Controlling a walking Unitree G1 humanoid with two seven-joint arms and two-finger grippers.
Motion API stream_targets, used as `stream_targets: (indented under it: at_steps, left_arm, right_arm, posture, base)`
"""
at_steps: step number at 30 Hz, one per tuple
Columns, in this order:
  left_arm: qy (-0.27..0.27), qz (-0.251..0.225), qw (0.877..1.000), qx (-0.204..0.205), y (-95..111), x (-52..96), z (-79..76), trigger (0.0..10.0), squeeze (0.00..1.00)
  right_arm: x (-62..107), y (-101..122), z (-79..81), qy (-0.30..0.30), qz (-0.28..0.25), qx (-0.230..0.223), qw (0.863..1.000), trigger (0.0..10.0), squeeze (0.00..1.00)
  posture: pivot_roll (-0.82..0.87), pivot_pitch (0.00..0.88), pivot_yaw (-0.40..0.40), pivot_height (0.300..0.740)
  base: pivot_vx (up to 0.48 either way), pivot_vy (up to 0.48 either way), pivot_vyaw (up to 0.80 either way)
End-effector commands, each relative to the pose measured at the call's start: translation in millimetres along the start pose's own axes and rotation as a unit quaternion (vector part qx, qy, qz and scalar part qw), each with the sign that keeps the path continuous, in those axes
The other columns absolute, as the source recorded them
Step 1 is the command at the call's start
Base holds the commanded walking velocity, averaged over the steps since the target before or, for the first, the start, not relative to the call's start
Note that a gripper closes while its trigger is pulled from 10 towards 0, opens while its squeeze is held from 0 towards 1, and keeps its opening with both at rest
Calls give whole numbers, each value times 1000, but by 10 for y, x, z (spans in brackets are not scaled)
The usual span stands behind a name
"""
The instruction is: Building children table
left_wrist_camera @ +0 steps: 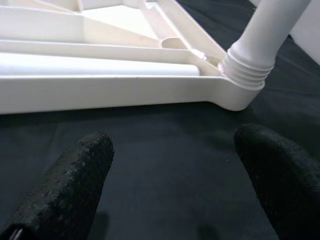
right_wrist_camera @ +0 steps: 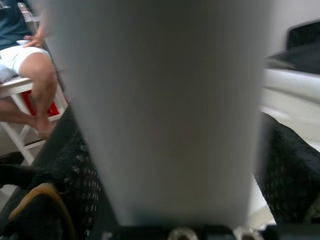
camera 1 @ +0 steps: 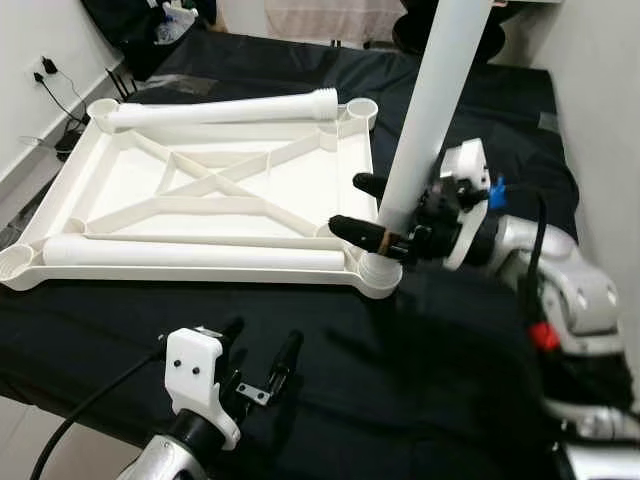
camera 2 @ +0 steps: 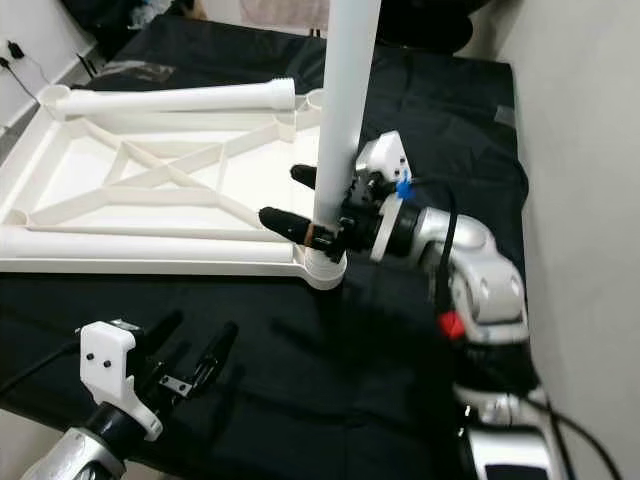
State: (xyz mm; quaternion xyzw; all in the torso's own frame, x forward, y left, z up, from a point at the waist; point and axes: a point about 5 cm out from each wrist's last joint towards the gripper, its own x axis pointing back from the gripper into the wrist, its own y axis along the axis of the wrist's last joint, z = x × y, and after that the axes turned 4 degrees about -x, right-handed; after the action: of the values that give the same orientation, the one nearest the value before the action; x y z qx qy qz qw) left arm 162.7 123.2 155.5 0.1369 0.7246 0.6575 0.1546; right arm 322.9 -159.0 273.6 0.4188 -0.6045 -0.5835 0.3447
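A white plastic table top (camera 1: pixel 110 185) lies upside down on a black cloth (camera 1: pixel 400 380). One white leg (camera 1: pixel 430 110) stands upright in the near right corner socket (camera 1: pixel 381 272); its threaded end (left_wrist_camera: pixel 245 75) sits in the socket. My right gripper (camera 1: pixel 347 201) is shut on this leg just above the socket, one finger on each side. Two more legs lie on the table top, one along the far edge (camera 1: pixel 220 108) and one along the near edge (camera 1: pixel 190 255). My left gripper (camera 1: pixel 264 333) hangs open over the cloth in front of the table top, holding nothing.
A white wall runs close along the right side. A wall outlet with cables (camera 1: pixel 45 70) is at the far left. Dark bags (camera 1: pixel 150 25) lie at the back. A person sits on a white chair (right_wrist_camera: pixel 30 60) beyond the leg.
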Motion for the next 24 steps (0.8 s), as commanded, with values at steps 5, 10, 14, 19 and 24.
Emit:
stream_targets:
  at_steps: [5,10,14,19,24]
  left_arm:
    - [-3,15,1000,1,-11,41,-16,10000,0]
    - [-2,14,1000,1,-7,33,-14,10000,0]
    - [-4,12,1000,0,-9,21,-10,10000,0]
    - [-24,0,999,-22,5,3,-16,10000,0]
    - [-57,-25,995,-77,28,-64,-18,10000,0]
  right_arm:
    - [34,51,-108,22,0,18,1000,0,0]
    - [223,7,-71,38,31,18,999,0,0]
    - [323,-108,9,17,50,11,999,0,0]
    - [216,-504,177,-133,91,-19,987,0,0]
    - [276,-1171,570,-464,146,-146,862,0,0]
  posture:
    - [73,295,12,740]
    - [54,294,4,740]
    - [47,289,0,740]
    - [29,259,-15,740]
    - [22,220,-13,740]
  base:
    - [0,0,0]
    - [0,0,0]
    - [0,0,0]
    - [0,0,0]
    - [0,0,0]
